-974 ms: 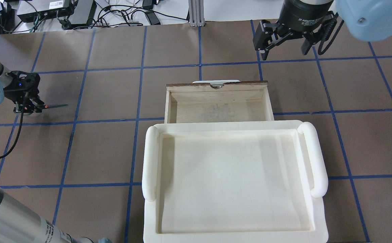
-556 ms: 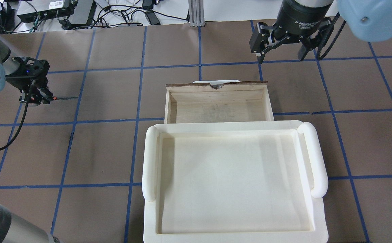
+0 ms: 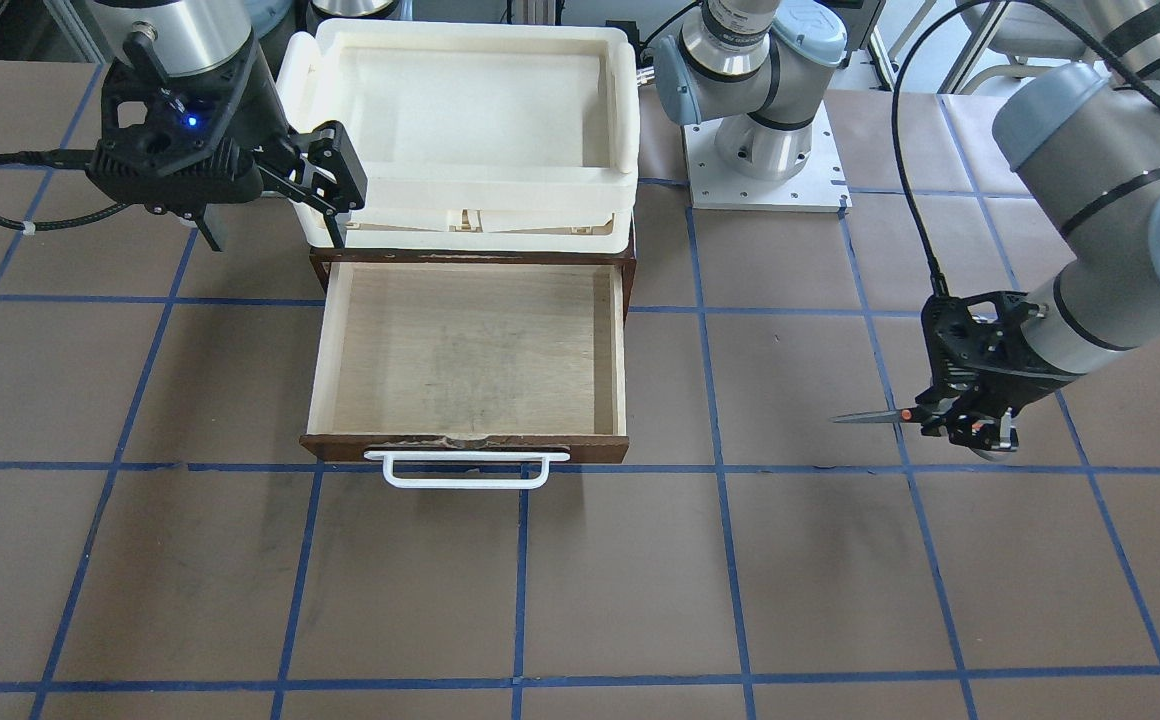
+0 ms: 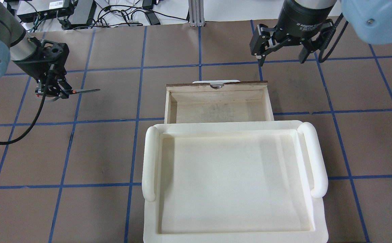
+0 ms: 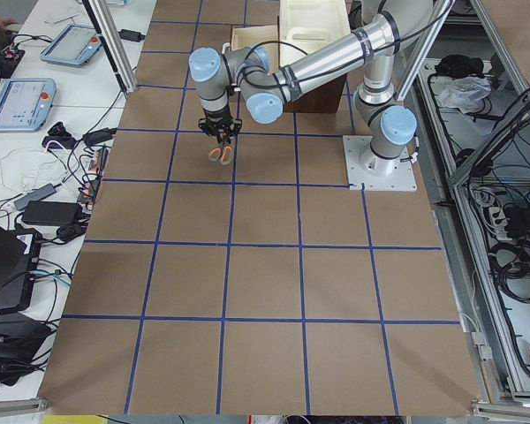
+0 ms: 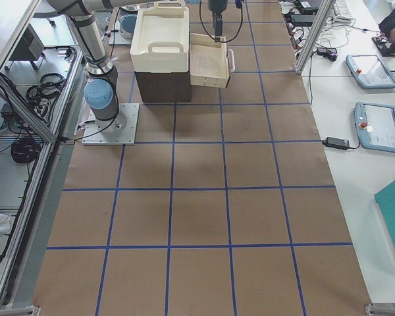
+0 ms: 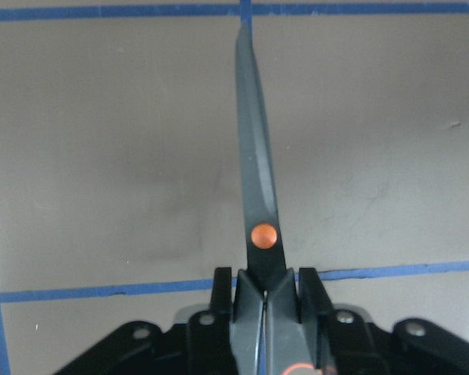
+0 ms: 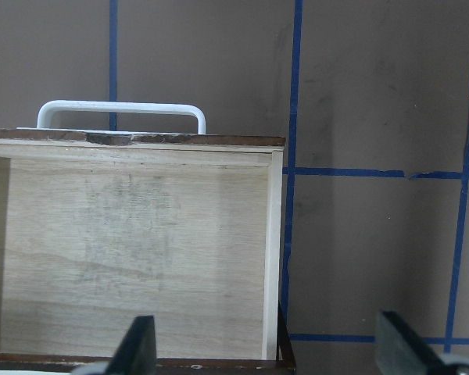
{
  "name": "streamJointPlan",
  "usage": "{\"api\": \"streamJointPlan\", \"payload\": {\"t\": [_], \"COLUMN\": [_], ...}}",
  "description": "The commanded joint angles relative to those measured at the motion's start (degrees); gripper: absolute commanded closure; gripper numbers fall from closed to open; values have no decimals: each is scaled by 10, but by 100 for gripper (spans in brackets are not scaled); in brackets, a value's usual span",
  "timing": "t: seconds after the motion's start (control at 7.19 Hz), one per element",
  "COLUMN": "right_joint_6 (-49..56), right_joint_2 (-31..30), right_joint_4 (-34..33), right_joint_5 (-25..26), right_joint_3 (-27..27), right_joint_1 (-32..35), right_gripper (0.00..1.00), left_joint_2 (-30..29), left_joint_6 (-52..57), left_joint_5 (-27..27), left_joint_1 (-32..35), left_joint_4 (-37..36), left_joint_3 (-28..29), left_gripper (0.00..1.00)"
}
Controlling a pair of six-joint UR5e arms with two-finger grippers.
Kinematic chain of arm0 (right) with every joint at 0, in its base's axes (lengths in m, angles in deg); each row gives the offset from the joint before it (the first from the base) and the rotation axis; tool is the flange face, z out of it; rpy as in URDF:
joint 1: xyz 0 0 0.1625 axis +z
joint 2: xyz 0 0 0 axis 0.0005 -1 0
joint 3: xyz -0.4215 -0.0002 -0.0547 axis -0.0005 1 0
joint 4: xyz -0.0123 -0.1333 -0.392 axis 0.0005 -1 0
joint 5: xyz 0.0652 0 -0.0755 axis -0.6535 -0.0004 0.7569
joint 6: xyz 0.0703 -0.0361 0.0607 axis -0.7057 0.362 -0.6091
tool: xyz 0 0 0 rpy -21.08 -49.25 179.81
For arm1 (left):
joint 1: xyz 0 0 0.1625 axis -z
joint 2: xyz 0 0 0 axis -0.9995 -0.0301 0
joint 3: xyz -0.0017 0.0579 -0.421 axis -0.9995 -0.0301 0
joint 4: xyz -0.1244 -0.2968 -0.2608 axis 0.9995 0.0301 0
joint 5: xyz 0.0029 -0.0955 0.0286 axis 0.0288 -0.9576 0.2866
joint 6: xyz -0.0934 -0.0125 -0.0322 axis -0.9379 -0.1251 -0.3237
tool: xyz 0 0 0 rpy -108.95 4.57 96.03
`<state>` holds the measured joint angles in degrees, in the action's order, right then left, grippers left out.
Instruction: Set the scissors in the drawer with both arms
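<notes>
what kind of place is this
Most likely a robotics lab: a left arm and right arm bolted to a table marked with a blue tape grid, control tablets on a side bench, cables along the edge.

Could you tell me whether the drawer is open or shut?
Open: the drawer stands pulled out, its bare inside showing in full.

Open drawer [image 4: 218, 101], unobstructed from above.
</notes>
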<state>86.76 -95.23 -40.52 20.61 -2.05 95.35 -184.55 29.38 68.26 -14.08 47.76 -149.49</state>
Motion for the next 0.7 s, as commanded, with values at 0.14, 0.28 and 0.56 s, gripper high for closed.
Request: {"api": "streamJointPlan", "payload": {"t": [0.14,0.28,0.56], "right_joint_6": [5,5,5], "right_joint_2": [-1,-1,-1], "right_joint_4": [0,0,0], "right_joint_5": [-1,-1,-1], "right_joint_3": [-1,-1,-1], "right_joint_1": [1,1,1], "right_gripper": [0,0,0], "left_joint_2": [49,55,59], "left_joint_6": [-151,-190,-307], "left_joint_5": [-1,-3,-3], "left_joint_1": [129,168,259], "left_joint_4": [42,42,40], "left_joint_3": [3,3,4], "left_gripper": [89,90,90]}}
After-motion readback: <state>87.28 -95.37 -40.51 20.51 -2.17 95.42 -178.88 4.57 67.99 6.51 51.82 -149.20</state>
